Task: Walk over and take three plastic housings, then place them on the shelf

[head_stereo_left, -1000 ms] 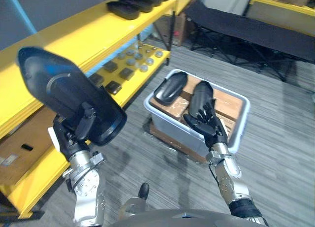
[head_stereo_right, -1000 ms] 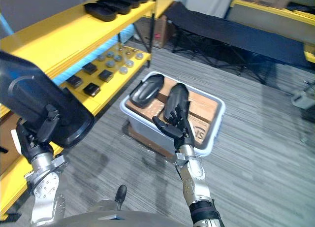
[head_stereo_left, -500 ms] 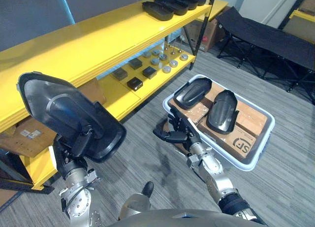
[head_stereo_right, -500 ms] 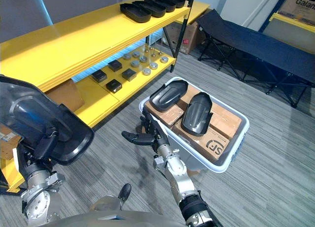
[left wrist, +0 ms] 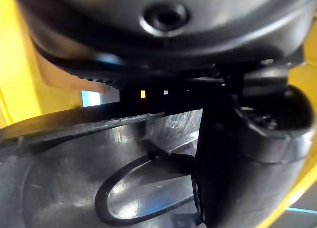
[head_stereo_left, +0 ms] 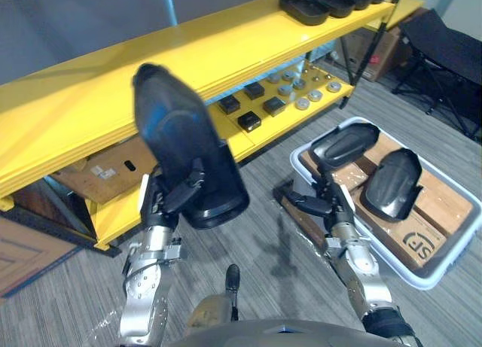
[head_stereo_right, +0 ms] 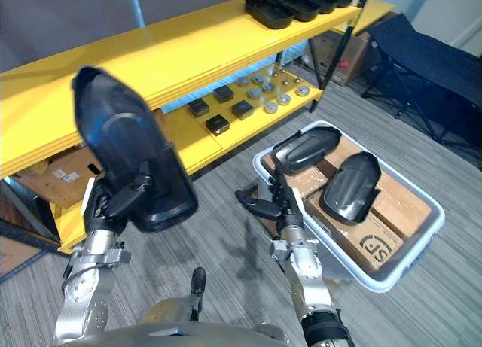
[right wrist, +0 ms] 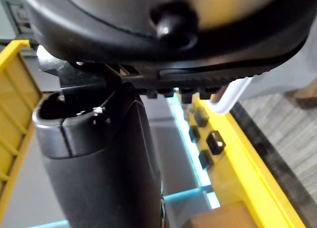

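Left hand (head_stereo_left: 170, 202) clamped round one black housing (head_stereo_left: 183, 140), long axis upright toward 12 o'clock, yellow shelf (head_stereo_left: 90, 98) just beyond at 11 o'clock; right hand (head_stereo_left: 325, 206) loose-fingered, empty, farther off.

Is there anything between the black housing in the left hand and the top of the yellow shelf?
Nothing visible. The left hand holds the housing raised just in front of the yellow shelf, and the stretch of top board behind it is bare. A row of other housings sits at the shelf's far end.
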`<state>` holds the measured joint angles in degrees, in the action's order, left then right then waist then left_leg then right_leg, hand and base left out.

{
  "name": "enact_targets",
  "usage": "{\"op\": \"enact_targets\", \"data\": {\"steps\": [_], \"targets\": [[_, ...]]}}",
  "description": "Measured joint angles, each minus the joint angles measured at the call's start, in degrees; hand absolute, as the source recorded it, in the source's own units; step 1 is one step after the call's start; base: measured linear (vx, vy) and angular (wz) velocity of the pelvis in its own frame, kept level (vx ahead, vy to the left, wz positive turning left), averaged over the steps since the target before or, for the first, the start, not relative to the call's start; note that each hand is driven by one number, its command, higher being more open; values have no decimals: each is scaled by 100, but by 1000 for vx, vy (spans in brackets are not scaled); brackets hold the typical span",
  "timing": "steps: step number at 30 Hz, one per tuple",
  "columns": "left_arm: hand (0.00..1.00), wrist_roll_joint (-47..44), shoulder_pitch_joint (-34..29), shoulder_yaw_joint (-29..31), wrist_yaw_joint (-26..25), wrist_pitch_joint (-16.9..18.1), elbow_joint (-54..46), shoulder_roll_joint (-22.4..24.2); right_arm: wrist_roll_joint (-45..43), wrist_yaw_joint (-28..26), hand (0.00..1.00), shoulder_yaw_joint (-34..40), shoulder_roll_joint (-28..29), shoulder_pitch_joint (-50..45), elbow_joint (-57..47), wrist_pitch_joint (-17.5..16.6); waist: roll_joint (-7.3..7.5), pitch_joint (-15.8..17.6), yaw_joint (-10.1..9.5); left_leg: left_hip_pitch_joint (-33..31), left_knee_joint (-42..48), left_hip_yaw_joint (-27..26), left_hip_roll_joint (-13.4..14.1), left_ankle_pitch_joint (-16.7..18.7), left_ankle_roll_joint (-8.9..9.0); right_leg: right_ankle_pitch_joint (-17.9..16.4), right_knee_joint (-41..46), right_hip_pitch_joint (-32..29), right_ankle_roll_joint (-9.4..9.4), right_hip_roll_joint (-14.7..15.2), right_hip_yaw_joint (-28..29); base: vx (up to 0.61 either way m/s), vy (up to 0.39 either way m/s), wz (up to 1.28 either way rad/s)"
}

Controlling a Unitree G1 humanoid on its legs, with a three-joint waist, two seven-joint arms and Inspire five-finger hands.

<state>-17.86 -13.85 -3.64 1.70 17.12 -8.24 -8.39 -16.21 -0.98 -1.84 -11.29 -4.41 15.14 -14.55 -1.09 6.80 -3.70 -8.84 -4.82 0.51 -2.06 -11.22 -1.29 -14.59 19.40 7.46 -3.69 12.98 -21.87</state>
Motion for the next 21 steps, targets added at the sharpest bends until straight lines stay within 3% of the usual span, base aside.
{"op": "enact_targets", "data": {"steps": [2, 5, 9, 13, 15, 16, 17, 18, 21], "targets": [[0, -64, 29, 24, -59, -7, -1, 3, 0, -118, 100, 8, 2, 15, -142, -110, -4, -6, -10, -69, 2, -114, -26, -246, 13, -150, -286, 95, -244, -1, 23, 2, -107, -7], [0, -78, 37, 0, -179, -134, 1, 13, -1, -367, 100, 9, -21, -21, -193, -123, -52, -6, 20, -193, 3, -115, 35, -400, 67, -236, -476, 70, -385, -99, 21, -49, -113, -3], [0, -82, 32, -2, -415, -225, 9, 54, -5, -472, 100, 23, -22, -174, -208, -120, -73, 8, 92, -289, 2, -15, 176, -426, 167, -281, -438, -28, -316, -279, -5, -67, -83, 6], [0, -210, 1, 5, -600, -242, 11, 167, -75, -468, 100, 34, -22, -325, -375, -120, -213, 141, 92, -418, 104, -1, 249, -417, 211, -412, -108, -217, -257, -317, -23, -70, -45, 5], [0, -207, -3, 3, -667, -242, 14, 186, -102, -467, 100, 37, -14, -309, -457, -121, -256, 343, 92, -561, 430, -90, 253, -108, 246, -443, 47, -273, -226, -261, -40, -50, 6, 10], [0, -208, -6, 5, -718, -241, 39, 184, -102, -466, 100, 40, 17, -315, -454, -121, -95, 492, 89, -763, 968, -404, 263, 277, 128, -456, 82, -279, -209, -56, -81, -31, 60, 6], [0, -208, -10, 8, -764, -242, 43, 182, -103, -463, 100, 55, 60, -312, -462, -122, -117, 578, 88, -928, 1826, -600, 281, 536, -49, -536, 199, -228, -239, 34, -54, -15, 73, -4], [0, -206, -110, 26, -792, -240, 41, 190, -104, -457, 100, 51, 83, -341, -463, -122, -138, 609, 79, -907, 2454, -723, 326, 1050, 49, -701, 445, -185, -316, 62, 14, 16, 40, -3], [0, -204, -208, 87, -822, -245, 53, 229, -120, -371, 100, 63, 240, -341, -474, -124, -59, 652, 70, -1014, 3059, -852, 270, 1528, -2, -927, 626, -105, -299, 231, 74, 65, 86, -8]]}}
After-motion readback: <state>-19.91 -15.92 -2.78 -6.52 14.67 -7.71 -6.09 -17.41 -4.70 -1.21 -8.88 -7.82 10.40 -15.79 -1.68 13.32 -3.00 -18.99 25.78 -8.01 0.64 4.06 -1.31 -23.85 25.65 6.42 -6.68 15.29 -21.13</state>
